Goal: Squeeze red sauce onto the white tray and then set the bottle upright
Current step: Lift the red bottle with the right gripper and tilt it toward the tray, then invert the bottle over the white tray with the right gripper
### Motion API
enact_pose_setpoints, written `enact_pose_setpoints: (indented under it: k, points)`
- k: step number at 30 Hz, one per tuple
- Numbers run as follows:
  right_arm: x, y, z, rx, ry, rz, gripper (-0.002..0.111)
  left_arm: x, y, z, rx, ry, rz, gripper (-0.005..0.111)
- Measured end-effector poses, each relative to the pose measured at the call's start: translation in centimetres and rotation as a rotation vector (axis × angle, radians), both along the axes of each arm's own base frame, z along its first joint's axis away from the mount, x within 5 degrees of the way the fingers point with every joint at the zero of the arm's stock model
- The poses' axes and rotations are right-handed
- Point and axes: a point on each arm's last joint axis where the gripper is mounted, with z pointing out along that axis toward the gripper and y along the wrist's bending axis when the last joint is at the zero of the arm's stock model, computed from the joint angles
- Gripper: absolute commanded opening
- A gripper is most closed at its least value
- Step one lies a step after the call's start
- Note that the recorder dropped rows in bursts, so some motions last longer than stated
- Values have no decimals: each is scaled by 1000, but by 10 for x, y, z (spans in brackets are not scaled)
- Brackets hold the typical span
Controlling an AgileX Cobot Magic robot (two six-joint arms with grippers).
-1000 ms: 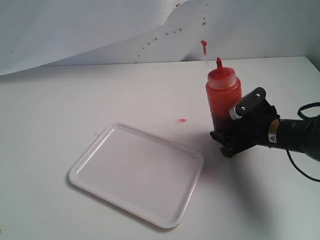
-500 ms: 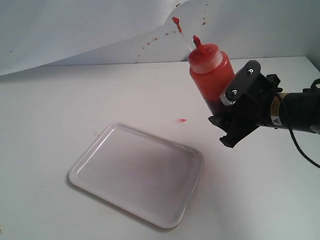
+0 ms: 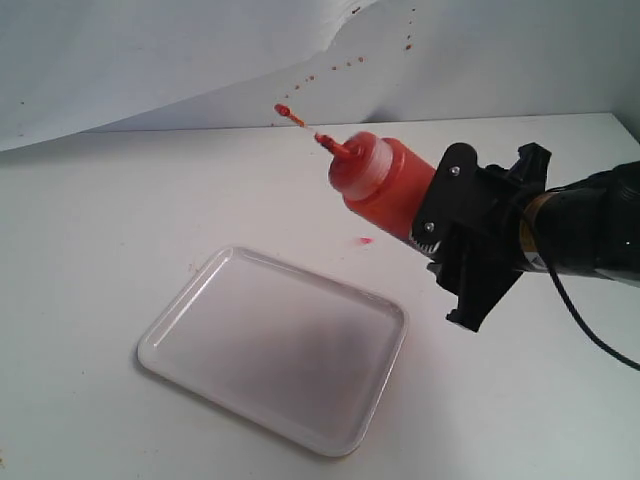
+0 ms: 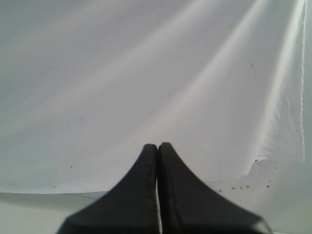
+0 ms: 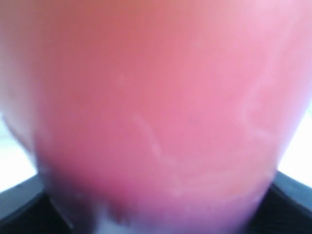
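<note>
The right gripper (image 3: 440, 228) is clamped around the lower part of the bottle (image 3: 385, 188). It holds the bottle lifted off the surface (image 3: 120, 200) and tipped far over, close to level. The nozzle (image 3: 336, 148) points away from the gripper and slightly upward, and the small cap (image 3: 283, 109) on its tether sticks out beyond the nozzle tip. In the right wrist view the bottle's red body fills almost all the space between the jaws, so the grip looks firm. The white tray (image 3: 272, 345) lies flat on the surface below and ahead of this gripper, apart from it. Its face is bare, with no red sauce on it. The only red on the surface is a small pinkish smear (image 3: 365, 240) beneath the bottle, between gripper and tray and outside the tray's rim. The left gripper (image 4: 157, 163) takes no part: its fingers are pressed together with nothing between them, facing the white backdrop (image 4: 146, 73). Judged from this, the task is in its early part. The bottle is picked up and partly tipped, but the nozzle does not point down and seems not to be over the tray. Bringing it over the tray, tipping it further, squeezing, and setting the bottle upright all remain.
</note>
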Motion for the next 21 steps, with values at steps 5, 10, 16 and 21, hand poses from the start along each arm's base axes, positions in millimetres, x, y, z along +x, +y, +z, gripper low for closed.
enact_pose_setpoints:
  k: [5,10,16,21]
  points:
    - [-9,10,1,-157,-6,33,0,0,0,-1,-10,11,-2,0]
    - [-14,22,7,-250,-50,90,0,0,0,-2,-19,18,-4,0]
    - [-21,38,11,-334,-130,217,0,0,0,-2,-17,18,-4,0]
    - [-25,52,18,-393,-257,289,0,0,0,-2,-18,18,-5,0]
